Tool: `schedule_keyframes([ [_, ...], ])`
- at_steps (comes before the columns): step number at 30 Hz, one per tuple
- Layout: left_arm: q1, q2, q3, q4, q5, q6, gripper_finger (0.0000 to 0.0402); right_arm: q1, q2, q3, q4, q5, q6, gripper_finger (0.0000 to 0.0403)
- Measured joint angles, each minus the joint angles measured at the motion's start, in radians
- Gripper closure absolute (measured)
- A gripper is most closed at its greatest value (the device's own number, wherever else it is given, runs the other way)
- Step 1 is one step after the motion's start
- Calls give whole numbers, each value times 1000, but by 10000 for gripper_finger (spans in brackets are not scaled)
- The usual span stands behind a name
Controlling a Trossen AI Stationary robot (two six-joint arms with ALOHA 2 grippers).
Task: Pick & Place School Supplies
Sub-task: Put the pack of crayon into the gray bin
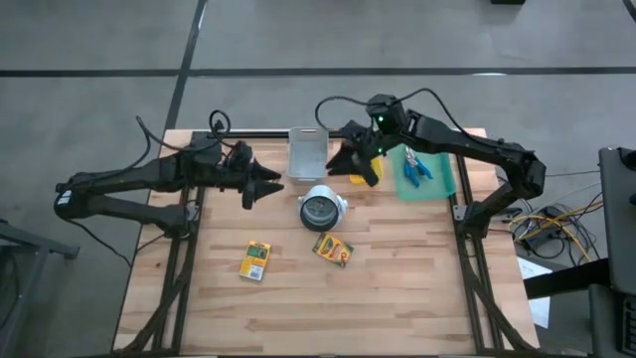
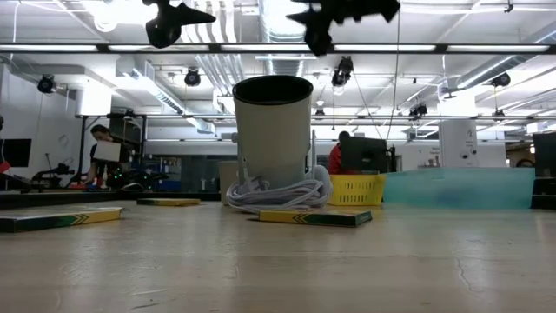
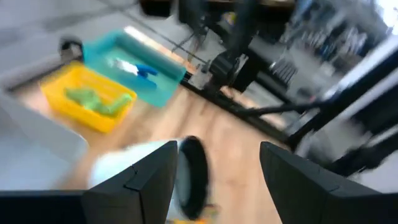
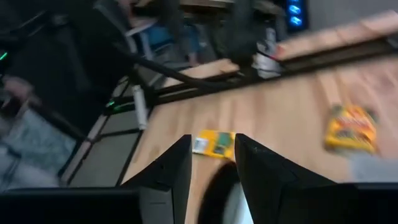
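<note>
Yellow crayon boxes [image 1: 255, 261]: three on table [image 1: 397, 288]

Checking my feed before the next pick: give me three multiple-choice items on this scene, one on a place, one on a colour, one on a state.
1. Where are the scissors?
A. in the teal tray
B. on bare wood
C. in the cup

2. What colour is the bin with the green sticks?
A. red
B. yellow
C. black

3. How do the left gripper's fingers stand?
A. shut on a box
B. shut, empty
C. open, empty

Answers:
1 A: the scissors lie inside the teal tray.
2 B: the green sticks sit in a yellow bin.
3 C: the left gripper shows a wide gap with nothing in it.
</note>
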Motion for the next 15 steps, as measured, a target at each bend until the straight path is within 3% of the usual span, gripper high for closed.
schedule_keyframes([
  [2, 0, 0, 0, 13, 0, -110, 168, 44, 0, 23, -3, 0, -55, 290],
  [6, 0, 0, 0, 34, -30, -192, 168, 130, 0, 55, -2, 18, -185, 295],
  [15, -1, -11, 0, -113, 51, -131, 168, 323, 4, 61, 129, 322, -149, 309],
])
